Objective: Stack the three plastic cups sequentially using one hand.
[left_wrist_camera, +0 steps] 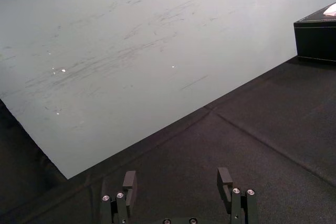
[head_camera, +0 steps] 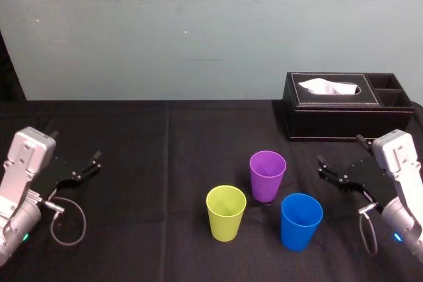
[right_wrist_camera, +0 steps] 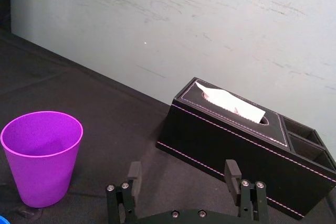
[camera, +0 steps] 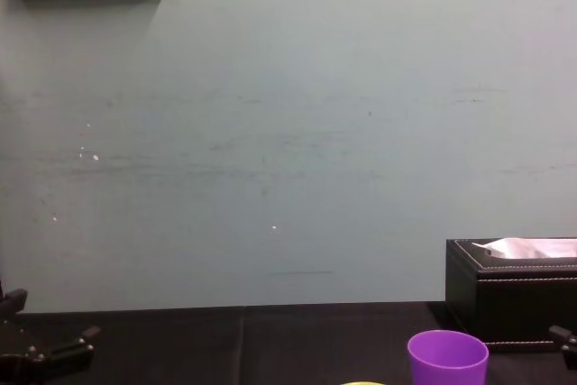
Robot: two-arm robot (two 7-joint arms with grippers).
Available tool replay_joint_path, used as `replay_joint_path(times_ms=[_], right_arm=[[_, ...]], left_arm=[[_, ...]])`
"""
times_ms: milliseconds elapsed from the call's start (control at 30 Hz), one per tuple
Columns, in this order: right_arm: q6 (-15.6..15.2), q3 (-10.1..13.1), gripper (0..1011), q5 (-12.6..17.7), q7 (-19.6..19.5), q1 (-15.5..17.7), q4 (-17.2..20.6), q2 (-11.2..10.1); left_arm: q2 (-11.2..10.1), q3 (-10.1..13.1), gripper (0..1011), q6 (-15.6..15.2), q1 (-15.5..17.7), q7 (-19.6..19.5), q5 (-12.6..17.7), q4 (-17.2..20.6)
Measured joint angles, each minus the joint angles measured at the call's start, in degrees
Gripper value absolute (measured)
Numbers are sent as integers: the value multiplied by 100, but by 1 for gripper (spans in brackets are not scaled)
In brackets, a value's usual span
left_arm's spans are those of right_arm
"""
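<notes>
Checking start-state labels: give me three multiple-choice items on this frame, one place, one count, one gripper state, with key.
1. Of the purple cup, blue cup and yellow-green cup, which stands nearest the tissue box?
A. purple
B. blue
C. yellow-green

2. How many cups sit inside another cup?
A. two
B. one
C. none

3. The right gripper is:
A. shut on a cup
B. open, holding nothing
C. resting inside the tissue box

Key:
1 A: the purple one is farthest back, towards the box.
2 C: all three stand apart, upright on the table.
3 B: its jaws are spread, to the right of the cups; the left gripper idles open at the table's left.
</notes>
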State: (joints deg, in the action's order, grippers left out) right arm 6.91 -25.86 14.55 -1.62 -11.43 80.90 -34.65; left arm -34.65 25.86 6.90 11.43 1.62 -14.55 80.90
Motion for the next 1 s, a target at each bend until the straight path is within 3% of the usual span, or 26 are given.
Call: replay_joint_path(times_ms=[1000], right_arm=[[0,0,1000,0,0,0,0,0]], left_arm=[[0,0,1000,0,0,0,0,0]])
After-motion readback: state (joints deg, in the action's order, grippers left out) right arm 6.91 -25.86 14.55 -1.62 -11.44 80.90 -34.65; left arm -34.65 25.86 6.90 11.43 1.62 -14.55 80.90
